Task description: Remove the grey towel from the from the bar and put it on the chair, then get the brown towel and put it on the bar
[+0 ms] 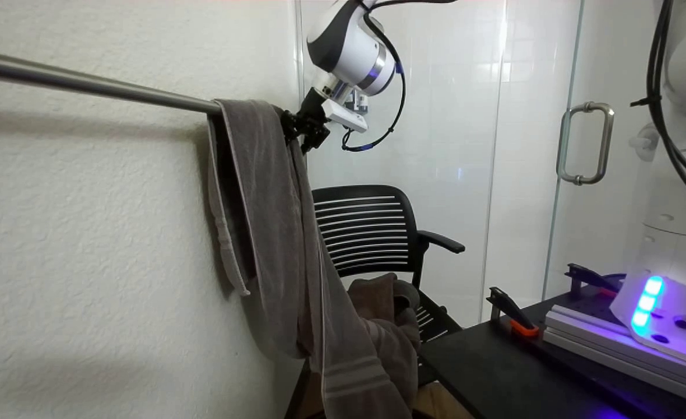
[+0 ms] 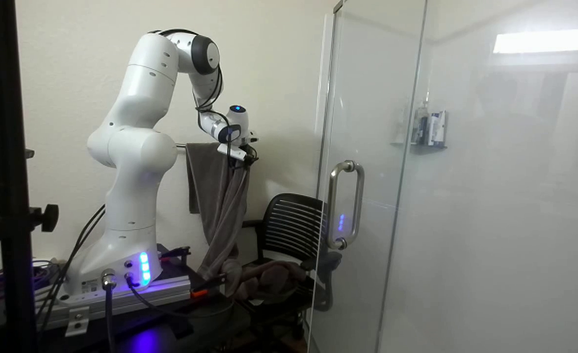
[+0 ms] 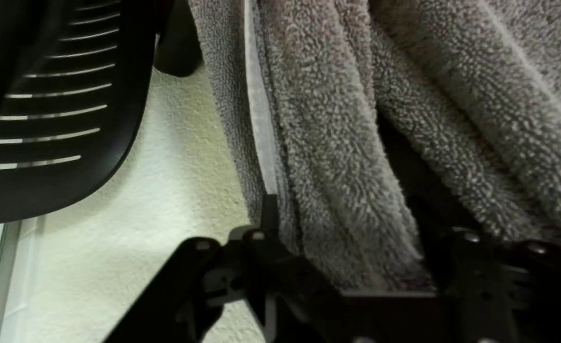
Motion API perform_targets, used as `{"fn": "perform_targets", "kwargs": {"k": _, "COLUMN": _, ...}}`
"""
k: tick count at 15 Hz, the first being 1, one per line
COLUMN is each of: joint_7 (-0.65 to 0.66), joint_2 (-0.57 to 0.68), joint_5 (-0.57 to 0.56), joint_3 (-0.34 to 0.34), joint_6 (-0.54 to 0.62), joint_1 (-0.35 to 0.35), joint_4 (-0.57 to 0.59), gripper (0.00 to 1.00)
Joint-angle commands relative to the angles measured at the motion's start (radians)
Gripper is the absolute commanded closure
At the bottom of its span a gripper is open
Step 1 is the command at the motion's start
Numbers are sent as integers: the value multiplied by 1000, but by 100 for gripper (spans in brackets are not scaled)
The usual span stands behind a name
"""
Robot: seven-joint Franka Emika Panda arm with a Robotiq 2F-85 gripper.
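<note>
Over one round steel bar (image 1: pixel 98 83), one towel (image 1: pixel 264 192): grey-brown terry, nubby pile, hanging in long folds. At its upper edge, gripper (image 3: pixel 359 224) with fingers (image 3: pixel 269 214) apart, cloth between; clamped or loose, cannot tell. On one black slatted chair (image 1: pixel 372 268), soft brownish heap (image 2: pixel 272 278) of crumpled towelling. On black surface (image 1: pixel 488 361), two clamps (image 1: pixel 509 308). Near glass door (image 2: pixel 367 137), one shelf (image 2: pixel 429 146) holding toiletries (image 2: pixel 422 125), too small to count.
</note>
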Motion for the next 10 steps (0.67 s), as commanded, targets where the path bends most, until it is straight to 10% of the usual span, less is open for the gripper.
{"fn": "perform_targets", "kwargs": {"k": 1, "joint_7": 5, "joint_2": 24, "joint_5": 0, "joint_3": -2, "joint_6": 22, "joint_1": 4, "joint_4": 16, "gripper": 61}}
{"fn": "perform_targets", "kwargs": {"k": 6, "joint_7": 46, "joint_2": 22, "joint_5": -8, "joint_3": -18, "joint_6": 15, "joint_1": 10, "joint_4": 38, "gripper": 98}}
{"fn": "perform_targets", "kwargs": {"k": 10, "joint_7": 144, "joint_2": -36, "joint_5": -14, "joint_3": -52, "joint_6": -29, "joint_1": 13, "joint_4": 65, "gripper": 97}}
